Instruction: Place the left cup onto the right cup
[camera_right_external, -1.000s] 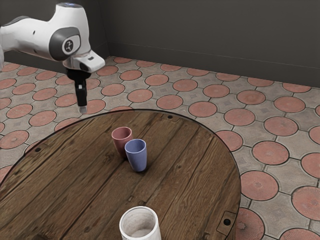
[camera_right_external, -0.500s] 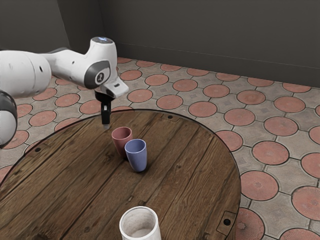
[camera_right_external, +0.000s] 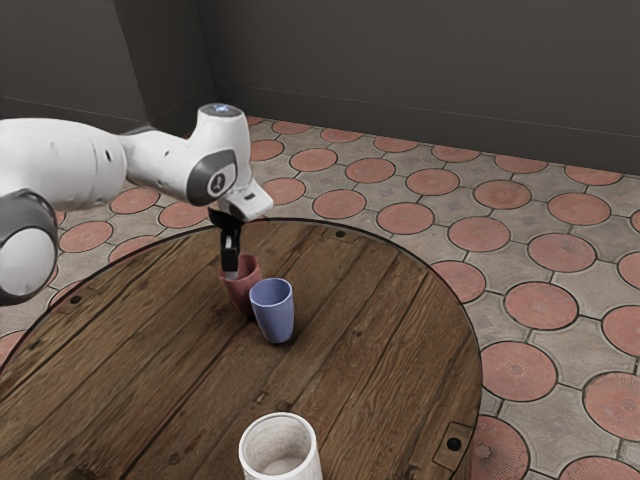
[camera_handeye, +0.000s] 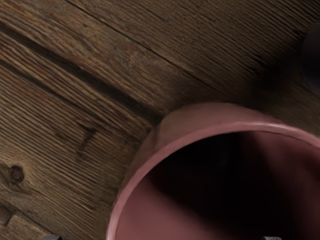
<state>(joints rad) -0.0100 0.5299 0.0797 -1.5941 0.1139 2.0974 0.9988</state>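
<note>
Your gripper (camera_right_external: 231, 268) hangs at the pink cup's (camera_right_external: 243, 291) rim, fingers spread. The blue cup (camera_right_external: 272, 310) stands just beside it at 4 o'clock.

The pink cup (camera_right_external: 243, 286) and lavender-blue cup (camera_right_external: 272, 311) stand on a dark brown, grained plank table (camera_right_external: 150, 380). The near cup (camera_right_external: 280, 440) is white. The floor (camera_right_external: 480, 233) shows terracotta discs in grey.

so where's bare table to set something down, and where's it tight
Free: the wood between the blue cup and the table's edge on the exterior view's right, and between it and the white cup. Crowded: the pink cup and blue cup stand close, with the pincer at the pink cup's rim.
</note>
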